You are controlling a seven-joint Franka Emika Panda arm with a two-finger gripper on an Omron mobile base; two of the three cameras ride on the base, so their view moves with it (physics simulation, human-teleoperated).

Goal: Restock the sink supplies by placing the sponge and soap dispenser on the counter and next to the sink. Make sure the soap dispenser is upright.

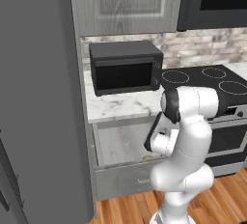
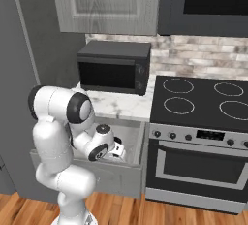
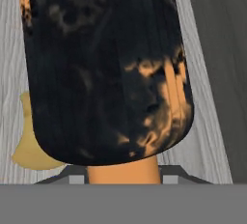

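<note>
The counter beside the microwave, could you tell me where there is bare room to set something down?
The counter is bare in front of the microwave, out to its pale edge, and in the strip between microwave and stovetop. The back is crowded: the microwave sits there.

The soap dispenser [image 3: 106, 68] is cut off by the hand view's top edge. The sponge [image 3: 29, 146] is mostly hidden behind it. The open drawer's [image 1: 120, 143] contents are largely hidden by the arm.
</note>
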